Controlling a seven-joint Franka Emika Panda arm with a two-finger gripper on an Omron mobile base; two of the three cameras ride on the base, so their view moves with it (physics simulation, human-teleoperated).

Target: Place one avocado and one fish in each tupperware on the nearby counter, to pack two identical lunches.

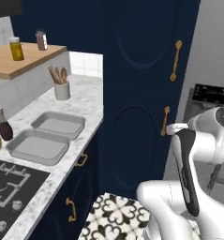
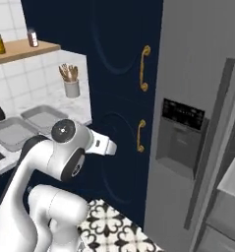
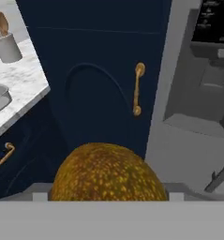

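From the left base view, the arm (image 1: 188, 164) bends across the lower right and its end cannot be made out, so the pincer's fingers are not visible here. On the speckled marble counter (image 1: 87, 101) two shallow grey containers (image 1: 57, 124) with rounded corners sit side by side, almost touching. Both look bare inside. A white utensil pot (image 1: 62, 90) stands farther back, and a black hob (image 1: 10, 183) is cut off at the lower left. A tall navy cabinet door (image 1: 137, 93) carries brass handles (image 1: 175, 60).

From the right base view, the arm's white elbow hides part of the containers. Its end points toward the navy door, well away from the counter. The grey fridge (image 2: 197, 123) is cropped at the right edge.

In the hand view, the avocado (image 3: 108, 173) sits right at the pincer, a round, pebbly lump. It looks golden-brown rather than green, and its lower half is cut off. It hangs in front of the cabinet with nothing under it, so the pincer appears clamped on it, though the fingertips themselves are hidden. The fish is not among what I can make out.
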